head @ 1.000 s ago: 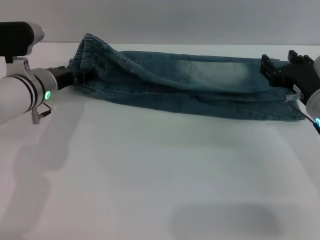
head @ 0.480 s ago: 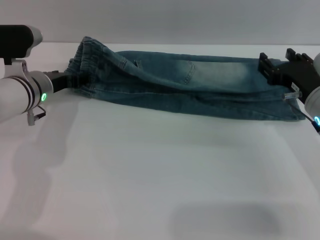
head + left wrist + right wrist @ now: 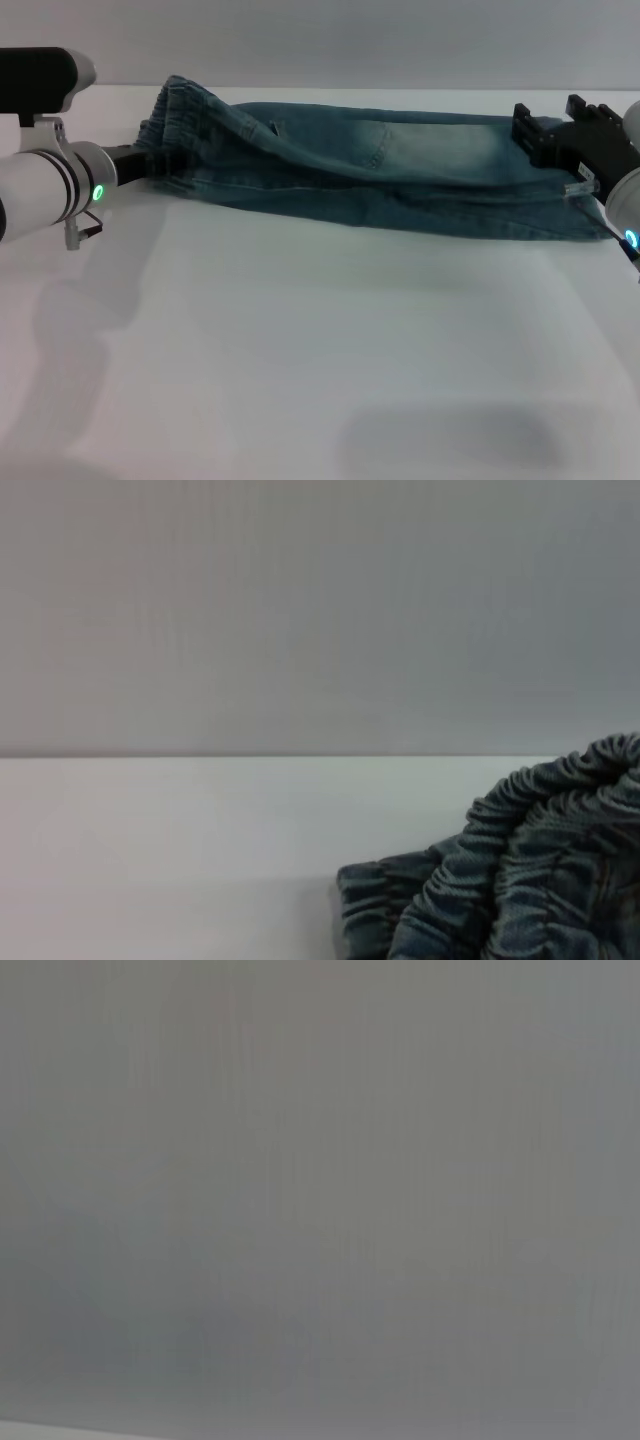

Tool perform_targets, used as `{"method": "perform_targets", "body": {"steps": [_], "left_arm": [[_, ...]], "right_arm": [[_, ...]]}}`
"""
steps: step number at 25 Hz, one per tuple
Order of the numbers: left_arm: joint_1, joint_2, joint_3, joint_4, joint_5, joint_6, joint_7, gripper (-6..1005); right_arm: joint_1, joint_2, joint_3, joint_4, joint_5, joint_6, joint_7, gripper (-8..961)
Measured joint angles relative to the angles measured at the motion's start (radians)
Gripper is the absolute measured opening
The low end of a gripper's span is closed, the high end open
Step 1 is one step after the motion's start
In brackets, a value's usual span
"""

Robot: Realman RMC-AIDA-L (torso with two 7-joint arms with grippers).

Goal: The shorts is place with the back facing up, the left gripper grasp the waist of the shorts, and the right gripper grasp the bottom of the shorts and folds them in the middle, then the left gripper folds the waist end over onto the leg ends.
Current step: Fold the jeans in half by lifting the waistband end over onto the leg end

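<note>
While folded lengthwise, shorts (image 3: 380,165) between left hand (image 3: 150,162), right hand (image 3: 530,135).

A white table (image 3: 300,350) carries the shorts (image 3: 400,170), folded lengthwise along its far edge

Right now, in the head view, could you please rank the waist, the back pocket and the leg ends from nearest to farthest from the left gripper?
1. The waist, at the left gripper, on the robot's left.
2. The back pocket, mid-shorts.
3. The leg ends, far right, by the right gripper.
</note>
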Motion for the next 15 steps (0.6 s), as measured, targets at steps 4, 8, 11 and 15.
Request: {"method": "perform_targets", "body": {"steps": [4, 8, 11, 15], "left_arm": [[0.001, -0.001, 0.013, -0.006, 0.004, -0.013, 0.005, 801], [0.007, -0.001, 0.017, -0.012, 0.002, -0.019, 0.005, 648], [0.02, -0.001, 0.017, -0.035, -0.001, -0.044, 0.005, 586], [0.057, -0.003, 0.018, -0.106, -0.002, -0.085, 0.002, 502]], "right_arm": [[-0.001, 0.0, 0.0, -0.008, 0.0, 0.0, 0.0, 611], [0.0, 0.0, 0.0, -0.01, 0.0, 0.001, 0.0, 611], [0.002, 0.0, -0.001, -0.012, 0.0, 0.002, 0.0, 611], [0.007, 0.0, -0.002, -0.013, 0.0, 0.016, 0.0, 610]]}}
